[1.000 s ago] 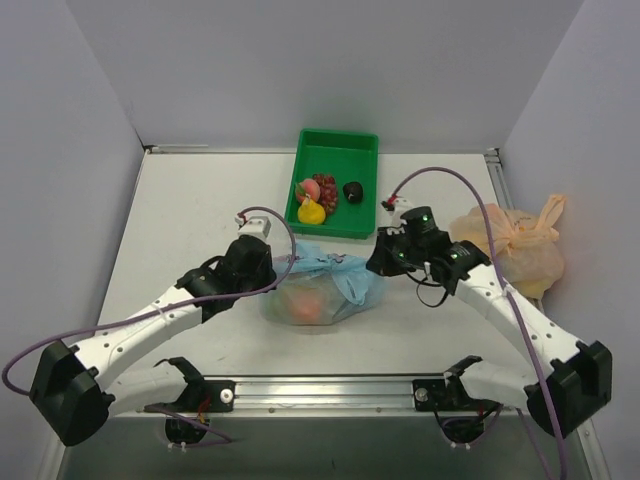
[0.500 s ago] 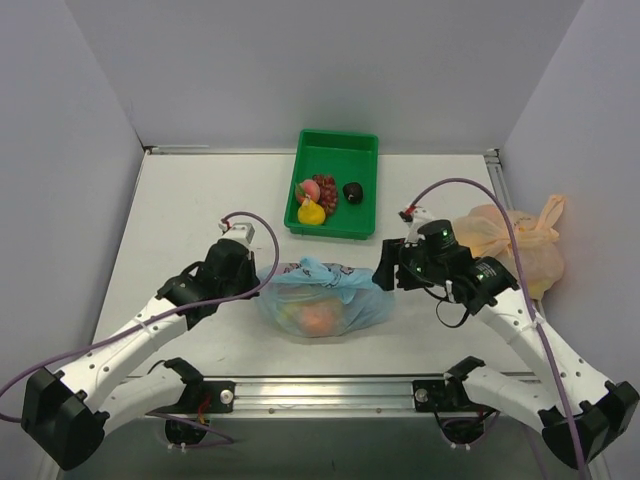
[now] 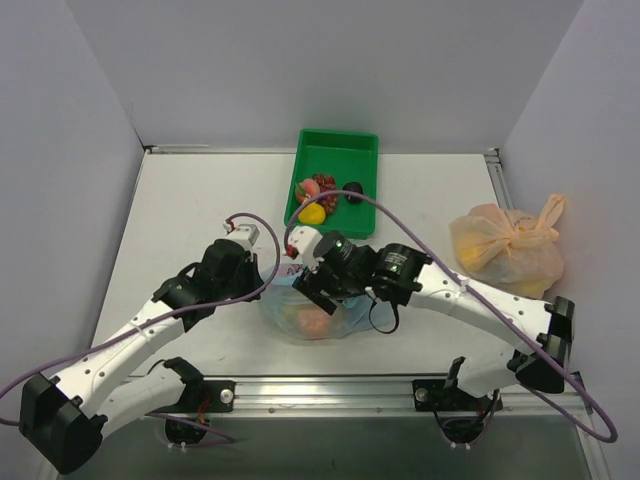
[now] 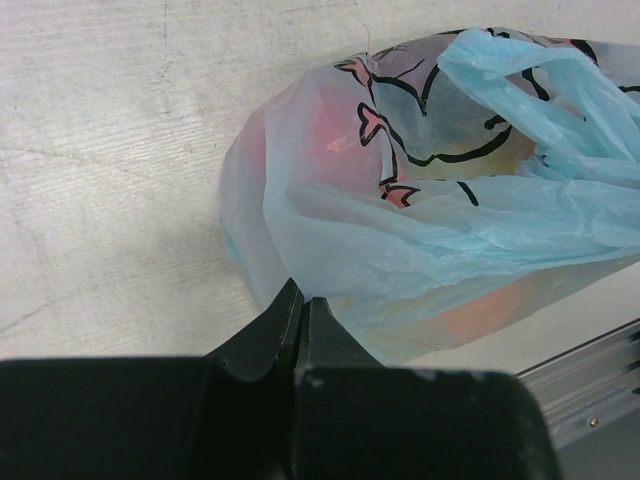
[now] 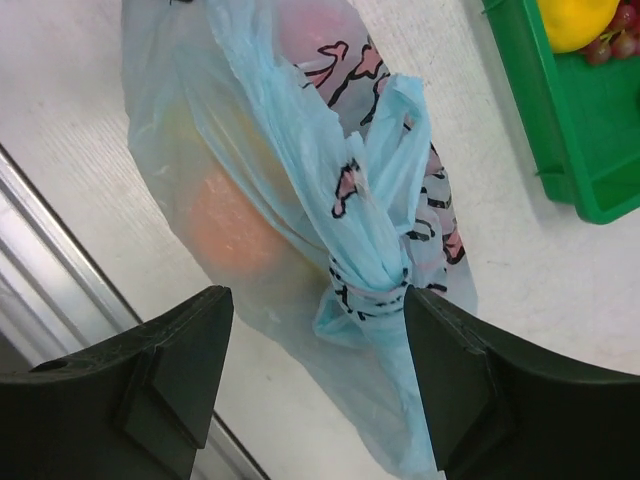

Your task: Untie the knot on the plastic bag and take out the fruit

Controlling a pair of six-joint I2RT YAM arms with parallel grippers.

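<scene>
The light blue plastic bag (image 5: 250,130) lies on the table near the front rail, also in the left wrist view (image 4: 330,230). Its knot (image 5: 370,285) is still tied, a twisted band of the two handles. Through the film show an orange fruit (image 5: 225,215) and a red one (image 5: 310,25). My right gripper (image 5: 315,320) hangs open just above the bag, with the knot between its fingers, close to the right finger (image 5: 460,380). My left gripper (image 4: 300,295) is shut, its tips on the bag's left lower edge. From above, the right gripper (image 3: 310,288) covers the bag (image 3: 352,318).
A green tray (image 3: 340,150) at the back holds a yellow pear (image 3: 312,214), grapes and other toy fruit. A tied pale orange bag (image 3: 508,245) sits at the right. The metal front rail (image 3: 330,385) runs just below the blue bag.
My right gripper opened, let go of the bag and swung left over it. The bag slackened onto the table. The left gripper pulled slightly left earlier and now holds still.
</scene>
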